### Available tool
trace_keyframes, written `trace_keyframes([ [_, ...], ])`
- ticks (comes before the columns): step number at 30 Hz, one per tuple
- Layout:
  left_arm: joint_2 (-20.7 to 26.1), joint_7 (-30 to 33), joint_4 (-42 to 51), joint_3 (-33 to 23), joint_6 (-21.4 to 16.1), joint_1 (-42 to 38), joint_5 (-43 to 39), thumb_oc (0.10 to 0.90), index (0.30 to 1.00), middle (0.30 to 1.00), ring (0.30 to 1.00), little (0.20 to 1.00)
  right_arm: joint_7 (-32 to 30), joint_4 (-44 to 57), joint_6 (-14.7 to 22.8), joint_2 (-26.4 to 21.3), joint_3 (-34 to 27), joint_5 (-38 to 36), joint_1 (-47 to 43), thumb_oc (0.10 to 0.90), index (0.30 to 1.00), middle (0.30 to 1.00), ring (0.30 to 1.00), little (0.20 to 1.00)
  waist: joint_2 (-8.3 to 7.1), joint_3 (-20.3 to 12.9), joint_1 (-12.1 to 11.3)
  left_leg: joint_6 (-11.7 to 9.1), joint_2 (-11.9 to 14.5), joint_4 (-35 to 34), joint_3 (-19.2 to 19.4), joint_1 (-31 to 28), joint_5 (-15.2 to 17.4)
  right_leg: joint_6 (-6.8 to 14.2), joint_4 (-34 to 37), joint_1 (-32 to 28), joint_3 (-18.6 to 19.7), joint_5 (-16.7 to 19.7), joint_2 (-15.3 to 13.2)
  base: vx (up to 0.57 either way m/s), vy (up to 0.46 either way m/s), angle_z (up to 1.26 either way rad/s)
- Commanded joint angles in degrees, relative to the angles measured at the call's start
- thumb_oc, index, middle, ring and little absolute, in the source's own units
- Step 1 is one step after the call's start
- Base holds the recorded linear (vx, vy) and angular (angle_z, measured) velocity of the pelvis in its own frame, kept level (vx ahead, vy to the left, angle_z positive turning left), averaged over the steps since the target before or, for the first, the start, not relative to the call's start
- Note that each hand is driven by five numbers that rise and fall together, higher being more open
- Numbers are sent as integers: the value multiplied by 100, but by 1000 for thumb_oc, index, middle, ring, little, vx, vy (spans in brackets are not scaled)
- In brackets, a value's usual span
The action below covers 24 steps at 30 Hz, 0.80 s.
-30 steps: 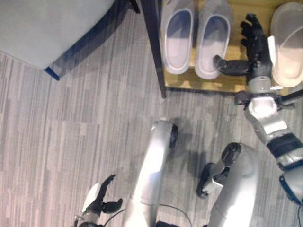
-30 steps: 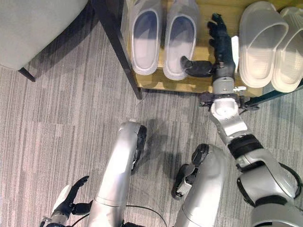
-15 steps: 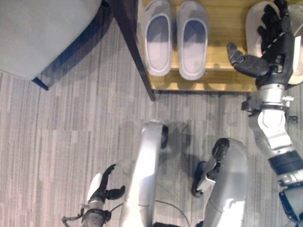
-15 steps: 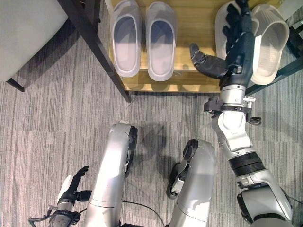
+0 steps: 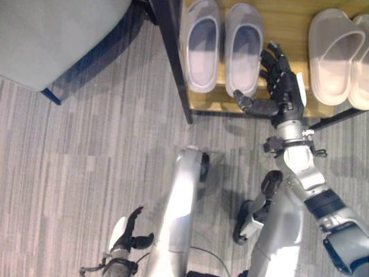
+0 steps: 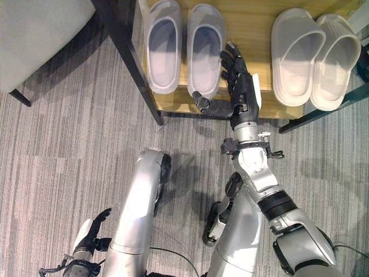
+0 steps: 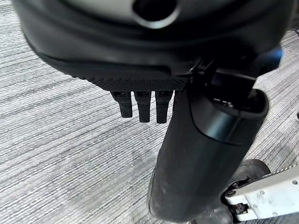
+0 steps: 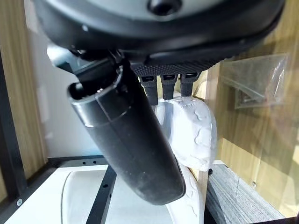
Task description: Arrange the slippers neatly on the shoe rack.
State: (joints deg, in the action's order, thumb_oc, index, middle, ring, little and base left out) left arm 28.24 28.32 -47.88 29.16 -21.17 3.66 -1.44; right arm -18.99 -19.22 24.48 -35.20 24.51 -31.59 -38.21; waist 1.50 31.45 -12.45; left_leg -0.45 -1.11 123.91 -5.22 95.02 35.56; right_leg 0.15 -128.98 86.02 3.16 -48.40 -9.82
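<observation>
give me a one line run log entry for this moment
right hand: open, beside grey slippers | left hand: open, low over floor | white slippers: on shoe rack

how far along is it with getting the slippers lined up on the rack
Mostly done, it seems: the grey slippers sit side by side on the wooden shelf, and the white slippers lie paired to their right. The right hand is open between the pairs, holding nothing. The left hand hangs open by the floor. Perhaps final straightening remains.
</observation>
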Motion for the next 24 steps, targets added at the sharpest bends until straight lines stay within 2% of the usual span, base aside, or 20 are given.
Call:
trace_keyframes([
  [1, 87, 240, 31, 253, -135, 322, 79, 800, 900, 900, 900, 900, 70, 590, 471, -168, 10, 178, -522, 800, 900, 900, 900, 900, 38, -166, -303, 292, 99, 320, -212, -506, 1194, -628, 448, 393, 331, 930, 87, 0, 0, 0],
  [7, 41, 267, -101, 284, -108, 349, 75, 800, 900, 900, 900, 900, 29, 717, 478, -25, 64, 298, -438, 800, 900, 900, 900, 900, 53, -166, -292, 288, 103, 293, -200, -506, 1182, -634, 462, 393, 336, 939, 114, -1, 6, 0],
  [13, -97, 406, -369, 266, -68, 332, 57, 800, 900, 900, 900, 900, -480, 963, 695, 122, -283, 538, -325, 800, 900, 900, 900, 900, 38, -166, -235, 282, 111, 240, -150, -506, 1135, -652, 483, 393, 347, 953, 146, 0, 0, 0],
  [18, -134, 610, -390, 156, -91, 369, 140, 800, 900, 900, 900, 900, -954, 1393, 820, 32, -697, 1006, 6, 800, 900, 900, 900, 900, 17, -166, -183, 280, 104, 208, -140, -506, 1097, -662, 499, 393, 333, 959, 146, 0, 0, 0],
  [20, -163, 782, -404, 32, -77, 369, 181, 800, 900, 900, 900, 900, -1277, 1950, 1103, -64, -1254, 1182, 267, 800, 900, 900, 900, 900, -25, -166, -143, 281, 85, 161, -150, -506, 1065, -682, 538, 393, 298, 966, 125, 0, 0, 0],
  [24, -205, 788, -419, -21, -59, 417, 204, 800, 900, 900, 900, 900, -1325, 2545, 1275, -92, -1569, 1246, 602, 800, 900, 900, 900, 900, -69, -166, -129, 275, 81, 178, -174, -506, 1050, -671, 526, 393, 272, 967, 132, 0, 0, 0],
])
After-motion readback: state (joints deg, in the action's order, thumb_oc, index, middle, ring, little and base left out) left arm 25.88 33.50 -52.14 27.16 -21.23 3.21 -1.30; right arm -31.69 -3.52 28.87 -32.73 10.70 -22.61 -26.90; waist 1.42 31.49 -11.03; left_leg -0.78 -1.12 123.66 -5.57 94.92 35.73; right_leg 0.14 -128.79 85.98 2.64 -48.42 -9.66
